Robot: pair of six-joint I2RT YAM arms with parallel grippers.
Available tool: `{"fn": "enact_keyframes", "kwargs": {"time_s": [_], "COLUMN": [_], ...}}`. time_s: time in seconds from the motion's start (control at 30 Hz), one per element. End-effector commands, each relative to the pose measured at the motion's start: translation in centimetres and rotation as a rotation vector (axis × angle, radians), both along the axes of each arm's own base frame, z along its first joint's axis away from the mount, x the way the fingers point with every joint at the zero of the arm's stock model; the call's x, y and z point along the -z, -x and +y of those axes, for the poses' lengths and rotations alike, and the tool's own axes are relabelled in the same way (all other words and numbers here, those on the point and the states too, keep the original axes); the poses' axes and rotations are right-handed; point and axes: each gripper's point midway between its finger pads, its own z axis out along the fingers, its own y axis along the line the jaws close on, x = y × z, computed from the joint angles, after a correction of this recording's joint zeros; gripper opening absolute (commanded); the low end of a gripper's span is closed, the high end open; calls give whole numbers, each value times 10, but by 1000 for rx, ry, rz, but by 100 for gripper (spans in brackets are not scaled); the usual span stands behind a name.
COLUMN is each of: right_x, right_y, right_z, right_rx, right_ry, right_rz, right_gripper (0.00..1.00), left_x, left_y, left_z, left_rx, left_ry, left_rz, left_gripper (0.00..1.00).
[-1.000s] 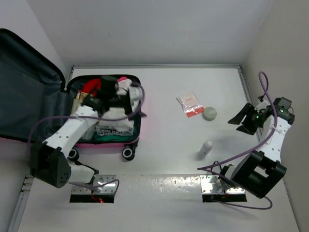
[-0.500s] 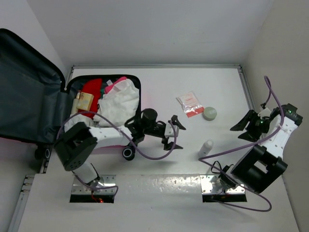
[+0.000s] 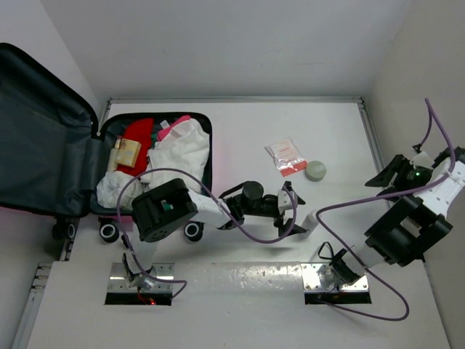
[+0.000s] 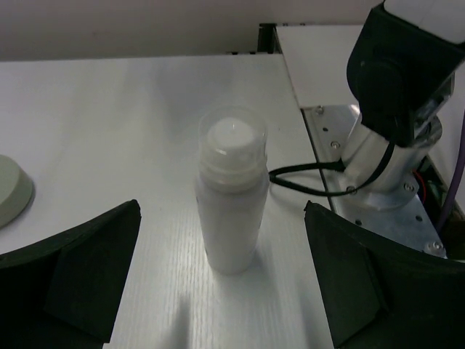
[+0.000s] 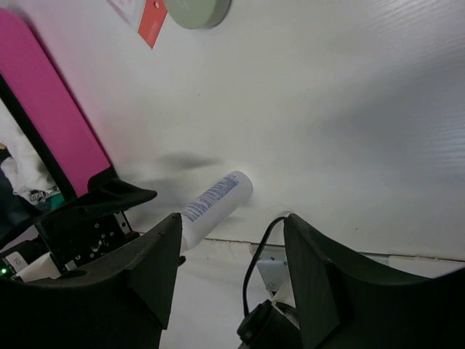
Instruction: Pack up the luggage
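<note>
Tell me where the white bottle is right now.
In the top view the white bottle sits right of centre on the table, just ahead of the open left gripper, with the round grey-green disc farther back.

Bright, even light washes the white table (image 3: pixel 240 131), shadows soft, and the wrist views blur up close.

Pink hard-shell luggage (image 3: pixel 43 138), open at far left, grey-lined lid back, clothes (image 3: pixel 178 149) inside

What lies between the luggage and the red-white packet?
Nothing: the table between luggage and packet is bare, as the top view shows.
</note>
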Motion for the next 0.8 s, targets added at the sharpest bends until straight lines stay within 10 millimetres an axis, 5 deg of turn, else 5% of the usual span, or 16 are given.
{"fn": "enact_keyframes", "kwargs": {"time_s": [0.0,0.33,0.53,0.67,0.77], "right_x": [-16,-24,-23,-24,-27], "right_y": [8,14,20,23,24], "right_z": [6,1,-3,-5,-8], "right_rx": [-30,-41,-28,-28,-24], "right_ry": [-60,-71,-77,-72,-65], "right_rz": [-9,-34,-31,-27,-32], "right_gripper": [58,59,59,59,59], "left_x": [-31,9,5,19,16], "left_y": [0,3,13,12,14], "left_z": [-22,-37,-55,-61,-67], "left_rx": [-24,-18,4,4,3], "left_ry": [113,38,60,48,64], "left_rz": [26,72,93,133,127], "left_gripper": [99,99,96,87,65]}}
